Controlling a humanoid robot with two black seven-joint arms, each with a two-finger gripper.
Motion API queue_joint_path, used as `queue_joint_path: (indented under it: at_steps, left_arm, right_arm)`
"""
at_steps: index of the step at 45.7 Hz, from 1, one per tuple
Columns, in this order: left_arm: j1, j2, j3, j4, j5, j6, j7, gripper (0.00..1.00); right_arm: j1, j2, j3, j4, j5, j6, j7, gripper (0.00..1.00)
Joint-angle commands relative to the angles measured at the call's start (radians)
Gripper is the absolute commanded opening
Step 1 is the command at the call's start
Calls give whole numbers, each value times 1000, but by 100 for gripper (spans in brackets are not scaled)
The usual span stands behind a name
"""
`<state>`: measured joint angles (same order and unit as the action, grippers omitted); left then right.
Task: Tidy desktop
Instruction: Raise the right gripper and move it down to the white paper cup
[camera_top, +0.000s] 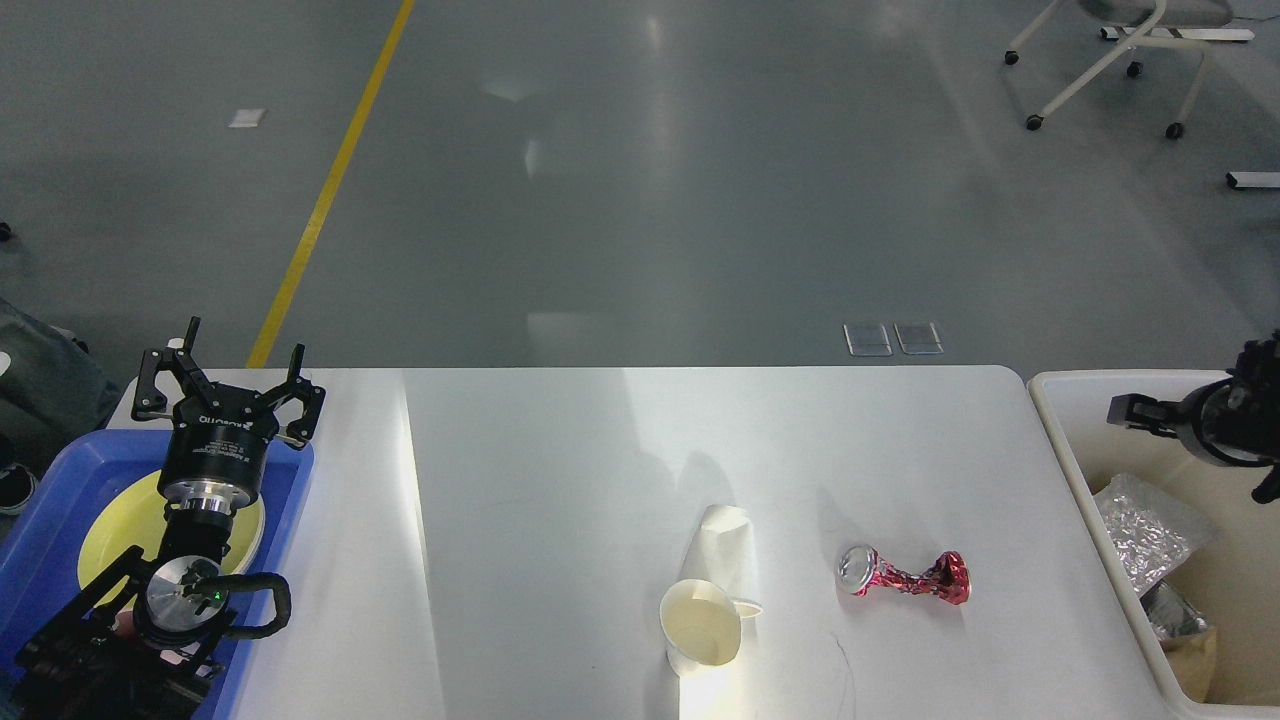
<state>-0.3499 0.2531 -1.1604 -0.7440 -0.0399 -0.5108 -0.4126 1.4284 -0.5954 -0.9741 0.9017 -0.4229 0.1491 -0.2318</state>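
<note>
Two grippers: left gripper (228, 372) spread, empty; right gripper (1135, 411) unclear, over bin (1060, 425)

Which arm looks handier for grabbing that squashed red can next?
Probably the right. Its gripper hangs over the cream bin, nearer the crushed red can, while the left gripper sits open over the blue tray at the desktop's left end.

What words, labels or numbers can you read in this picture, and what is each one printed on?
Left gripper: white lettering across its black body, seen upside down and too small to read; smaller print beneath it is blurred.
Crushed red can: no readable print.
Paper cup: blank.
Bin and silver wrapper: no text visible.
</note>
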Motion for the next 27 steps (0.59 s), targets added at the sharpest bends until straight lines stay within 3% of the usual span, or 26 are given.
queue_joint_path:
  at_steps: [1,7,14,19,27]
  left_arm:
    - [0,0,1,0,0,0,0,97]
    - [0,0,1,0,0,0,0,97]
    - [2,0,1,0,0,0,0,97]
    - [2,0,1,0,0,0,-2,97]
    - [2,0,1,0,0,0,-2,97]
  right_arm:
    - [231,45,-107,166,3,154,-1,100]
    - [444,94,-135,298,56,390,-3,100]
    - [625,135,-130,341,177,664,-3,100]
    - [743,163,-137,430,211,731,-4,100]
    - [967,190,-135,676,228,728,-3,100]
